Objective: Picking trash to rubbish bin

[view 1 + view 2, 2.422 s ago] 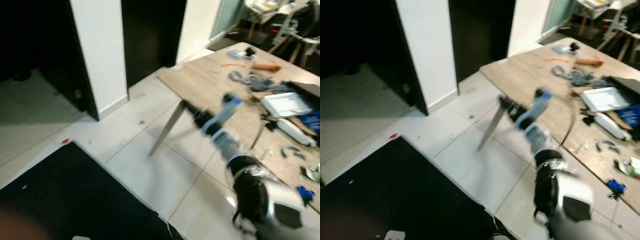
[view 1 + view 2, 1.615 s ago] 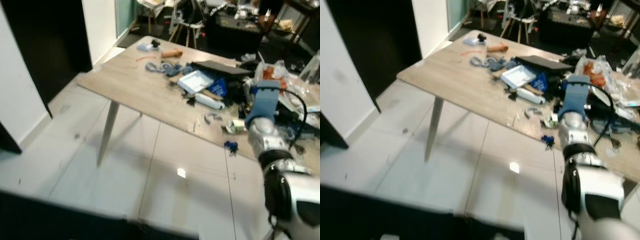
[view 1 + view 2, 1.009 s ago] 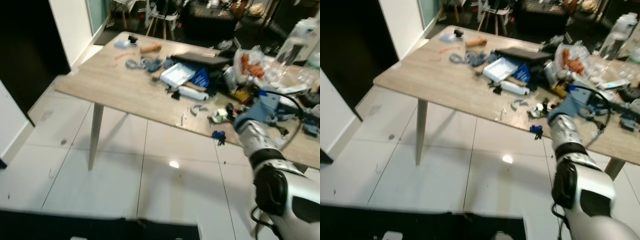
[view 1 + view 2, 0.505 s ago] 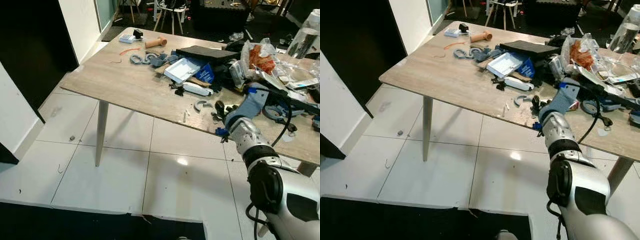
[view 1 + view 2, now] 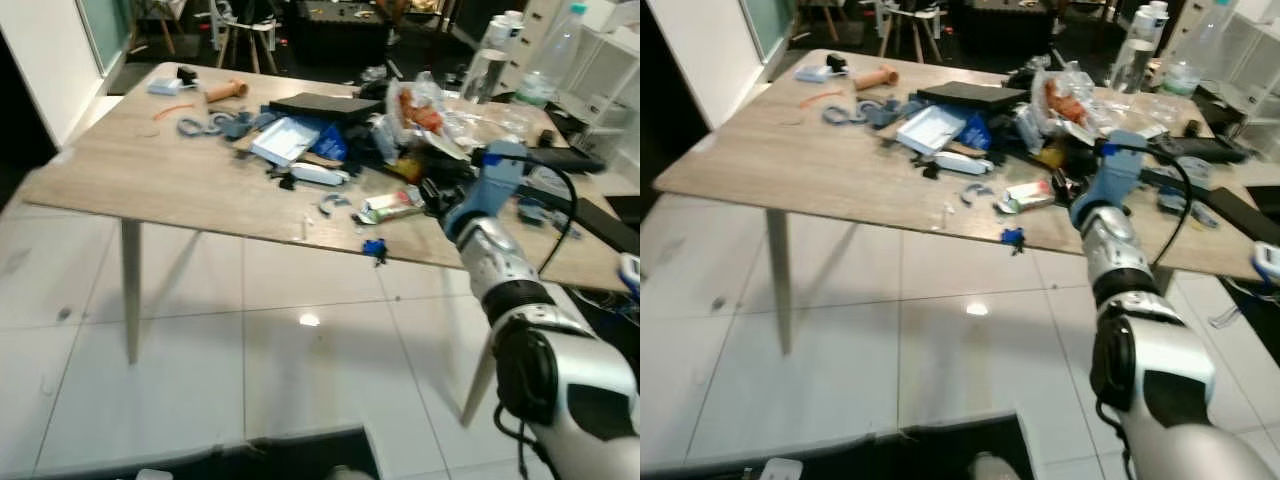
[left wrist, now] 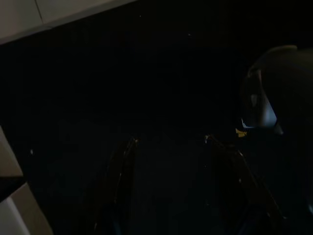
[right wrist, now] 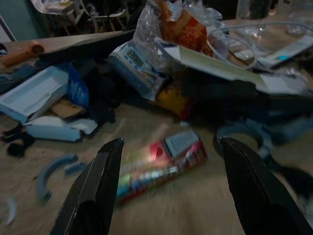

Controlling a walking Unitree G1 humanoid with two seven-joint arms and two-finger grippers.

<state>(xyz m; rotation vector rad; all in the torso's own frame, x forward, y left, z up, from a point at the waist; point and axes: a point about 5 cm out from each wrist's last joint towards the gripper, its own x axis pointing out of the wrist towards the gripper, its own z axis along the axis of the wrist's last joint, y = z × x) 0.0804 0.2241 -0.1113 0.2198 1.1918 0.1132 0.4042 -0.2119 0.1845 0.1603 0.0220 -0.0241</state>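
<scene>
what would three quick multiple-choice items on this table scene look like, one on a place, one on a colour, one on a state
1. Where does the shiny wrapper lie?
A. on the floor
B. on the table, in front of the right pincer
C. on a chair

2. What colour is the flat slab at the table's far side?
A. black
B. yellow
C. white

3. How do the right pincer's fingers stand?
A. shut on the wrapper
B. shut on nothing
C. spread apart

Answers: 1 B, the wrapper rests on the wooden table between the right pincer fingers' lines. 2 A, it looks black. 3 C, the two fingers stand wide apart and touch nothing.
</scene>
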